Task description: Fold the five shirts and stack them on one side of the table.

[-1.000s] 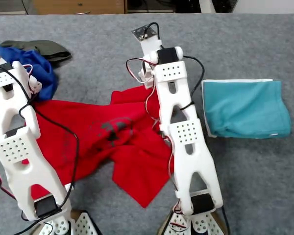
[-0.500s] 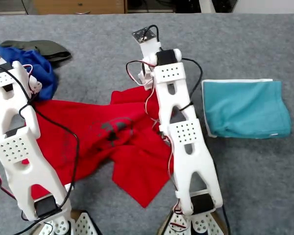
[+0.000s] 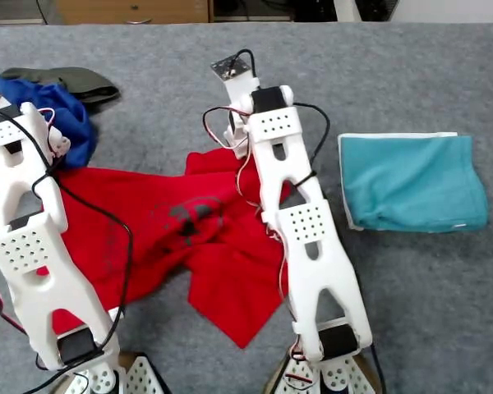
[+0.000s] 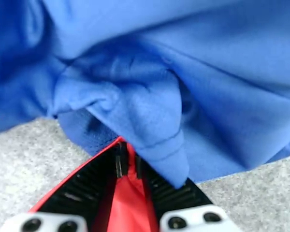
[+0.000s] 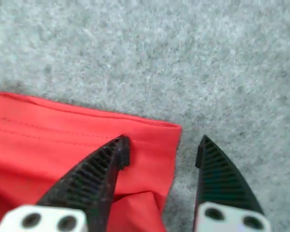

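Observation:
A red shirt [image 3: 172, 222] lies crumpled across the grey table between my two arms. My left gripper [image 4: 126, 147] is shut on a fold of the red shirt [image 4: 123, 203], right against the blue shirt [image 4: 150, 96]. My right gripper [image 5: 163, 142] stands open at the red shirt's far edge, one finger over the red shirt [image 5: 63, 140], the other over bare table just past the hemmed corner. In the high view the right arm [image 3: 279, 164] covers that corner. A teal shirt [image 3: 411, 180] lies folded at the right.
The blue shirt [image 3: 70, 115] is bunched at the far left with a dark olive shirt [image 3: 66, 82] behind it. Grey table [image 3: 394, 82] stretches open at the back and the front right. Furniture stands beyond the far edge.
The right arm has swung a little to the left along the red shirt's far edge. The left arm and the shirts have kept still.

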Robot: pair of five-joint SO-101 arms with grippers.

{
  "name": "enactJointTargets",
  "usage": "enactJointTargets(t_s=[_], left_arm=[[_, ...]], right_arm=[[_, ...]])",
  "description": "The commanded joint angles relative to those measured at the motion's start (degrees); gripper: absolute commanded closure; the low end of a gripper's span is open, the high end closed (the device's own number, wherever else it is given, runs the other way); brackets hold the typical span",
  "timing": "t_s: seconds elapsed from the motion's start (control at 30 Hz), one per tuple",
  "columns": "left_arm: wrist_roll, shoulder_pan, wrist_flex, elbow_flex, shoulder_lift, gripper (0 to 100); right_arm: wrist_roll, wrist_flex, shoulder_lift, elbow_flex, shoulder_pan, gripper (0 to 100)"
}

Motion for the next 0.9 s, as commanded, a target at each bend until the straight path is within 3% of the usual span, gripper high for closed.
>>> enactJointTargets(t_s=[0.0, 0.1, 0.4, 0.53, 0.87], left_arm=[[-0.4, -0.1, -1.1, -0.3, -0.7, 98], [-0.4, -0.1, -1.1, -0.3, -0.7, 98], [-0.4, -0.1, -1.1, -0.2, -0.7, 98], [-0.4, -0.1, -1.1, -0.4, -0.7, 98], [-0.4, 1.1, -1.1, -2.3, -0.7, 98]], right_arm=[[-0.5, -0.1, -0.7, 0.0, -0.7, 84.8], [-0.5, -0.2, -0.7, 0.0, -0.7, 91.3], [-1.0, -0.2, -0.7, 0.0, -0.4, 92.1], [-2.9, -0.9, -0.7, -0.3, -0.2, 99.5], [-2.9, -1.1, -1.2, -2.2, 1.8, 99.4]])
